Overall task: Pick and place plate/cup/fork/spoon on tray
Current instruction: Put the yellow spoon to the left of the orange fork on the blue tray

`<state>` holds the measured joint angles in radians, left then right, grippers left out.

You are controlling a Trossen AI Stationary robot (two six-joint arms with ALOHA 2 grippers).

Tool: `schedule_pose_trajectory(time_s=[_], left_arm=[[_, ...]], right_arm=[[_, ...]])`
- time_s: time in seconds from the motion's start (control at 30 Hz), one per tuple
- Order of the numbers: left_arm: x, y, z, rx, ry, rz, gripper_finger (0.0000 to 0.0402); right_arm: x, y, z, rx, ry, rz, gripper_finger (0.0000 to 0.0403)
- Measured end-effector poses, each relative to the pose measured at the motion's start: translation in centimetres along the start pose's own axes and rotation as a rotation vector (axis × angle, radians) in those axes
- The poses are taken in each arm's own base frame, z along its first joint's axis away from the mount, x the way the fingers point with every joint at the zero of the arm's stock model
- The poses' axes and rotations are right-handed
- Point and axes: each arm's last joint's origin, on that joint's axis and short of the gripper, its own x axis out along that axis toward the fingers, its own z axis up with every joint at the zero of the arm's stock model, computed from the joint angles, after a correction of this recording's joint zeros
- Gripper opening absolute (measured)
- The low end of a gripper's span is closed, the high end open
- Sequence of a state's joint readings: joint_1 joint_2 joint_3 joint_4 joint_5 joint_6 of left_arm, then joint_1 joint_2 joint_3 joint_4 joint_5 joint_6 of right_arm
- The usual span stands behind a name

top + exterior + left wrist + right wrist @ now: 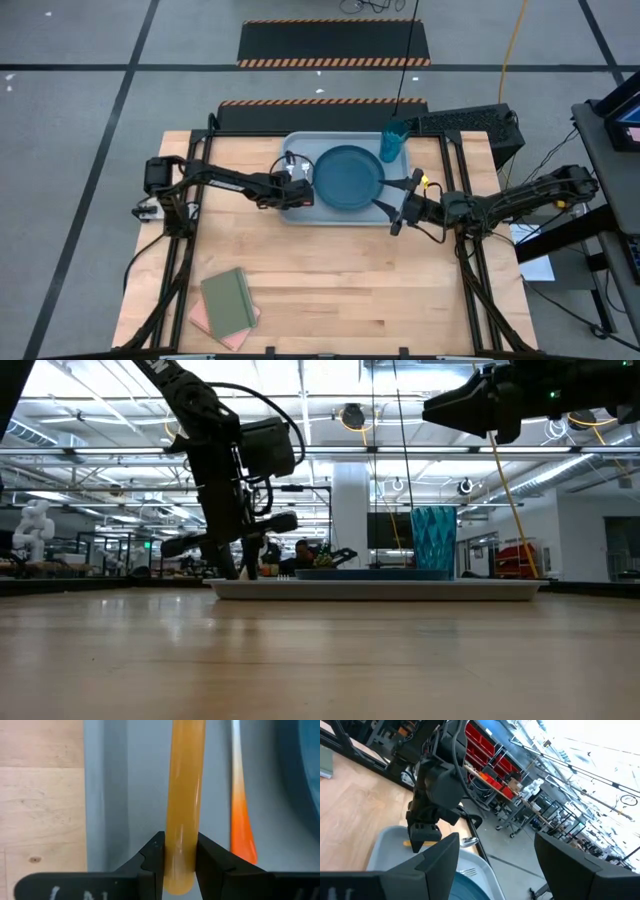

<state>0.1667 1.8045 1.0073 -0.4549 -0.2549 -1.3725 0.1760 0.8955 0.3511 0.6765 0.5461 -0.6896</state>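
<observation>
Spoon (184,795) pinched by left gripper (179,862) — inside tray (107,795) rim.

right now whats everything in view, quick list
tray: 1, light grey-blue, far middle of the table
plate: 1, dark teal-blue, on the tray
cup: 1, translucent teal, upright at the tray's far right corner
orange-yellow handled utensil: 1, over the tray's left part, spoon head visible
orange handled utensil: 1, lying on the tray beside it
green notebook: 1, near left of the table, on something pink
left gripper: shut on the orange-yellow handle
right gripper: open, at the tray's right near edge
</observation>
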Motion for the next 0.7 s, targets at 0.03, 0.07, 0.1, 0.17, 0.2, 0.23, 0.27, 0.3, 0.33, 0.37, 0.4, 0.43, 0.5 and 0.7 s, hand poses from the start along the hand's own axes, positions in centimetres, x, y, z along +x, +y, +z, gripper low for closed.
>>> schedule_pose_trajectory(time_s=[0.03, 0.07, 0.1, 0.17, 0.2, 0.23, 0.27, 0.3, 0.33, 0.37, 0.4, 0.43, 0.5, 0.7], left_arm=[[0.07, 0.0, 0.03, 0.001, -0.001, 0.001, 0.0081], [0.11, -0.01, 0.04, 0.002, -0.004, 0.001, 0.0081], [0.11, -0.01, 0.05, 0.001, -0.002, 0.0, 0.0081], [0.13, -0.02, 0.06, 0.003, -0.004, 0.0, 0.0082], [0.15, -0.01, 0.05, 0.003, -0.006, 0.001, 0.0082], [0.15, -0.02, 0.06, 0.006, -0.006, 0.001, 0.0083], [0.16, -0.01, 0.07, 0.009, -0.007, 0.001, 0.0083], [0.16, -0.01, 0.06, 0.013, -0.007, 0.001, 0.0083], [0.17, -0.01, 0.06, 0.017, -0.006, 0.002, 0.0083], [0.17, -0.02, 0.06, 0.022, -0.006, 0.001, 0.0083], [0.18, -0.02, 0.06, 0.023, -0.006, 0.001, 0.0083], [0.18, -0.02, 0.06, 0.023, -0.006, 0.001, 0.0083], [0.21, -0.02, 0.05, 0.023, -0.006, 0.002, 0.0084], [0.23, -0.02, 0.06, 0.005, -0.006, 0.001, 0.0108]], right_arm=[[0.0, 0.0, 0.0, -0.003, 0.0, 0.0, 0.0253], [0.0, 0.0, 0.0, -0.004, 0.0, 0.0, 0.0253], [0.0, 0.0, 0.0, -0.004, 0.0, 0.0, 0.0253], [0.0, 0.02, -0.02, -0.005, 0.002, 0.001, 0.0253], [0.0, 0.03, -0.04, -0.006, 0.003, 0.003, 0.0253], [0.0, 0.05, -0.06, -0.007, 0.005, 0.004, 0.0253], [0.0, 0.05, -0.06, -0.007, 0.006, 0.005, 0.0253], [0.0, 0.06, -0.07, -0.004, 0.007, 0.006, 0.0253], [0.0, 0.07, -0.08, -0.002, 0.007, 0.006, 0.0253], [0.0, 0.06, -0.08, -0.001, 0.007, 0.006, 0.0253], [0.0, 0.07, -0.09, 0.002, 0.008, 0.007, 0.0253], [0.0, 0.08, -0.1, 0.005, 0.009, 0.007, 0.0253], [0.0, 0.08, -0.1, 0.006, 0.01, 0.008, 0.0253], [0.0, 0.08, -0.1, 0.015, 0.01, 0.008, 0.0253]])
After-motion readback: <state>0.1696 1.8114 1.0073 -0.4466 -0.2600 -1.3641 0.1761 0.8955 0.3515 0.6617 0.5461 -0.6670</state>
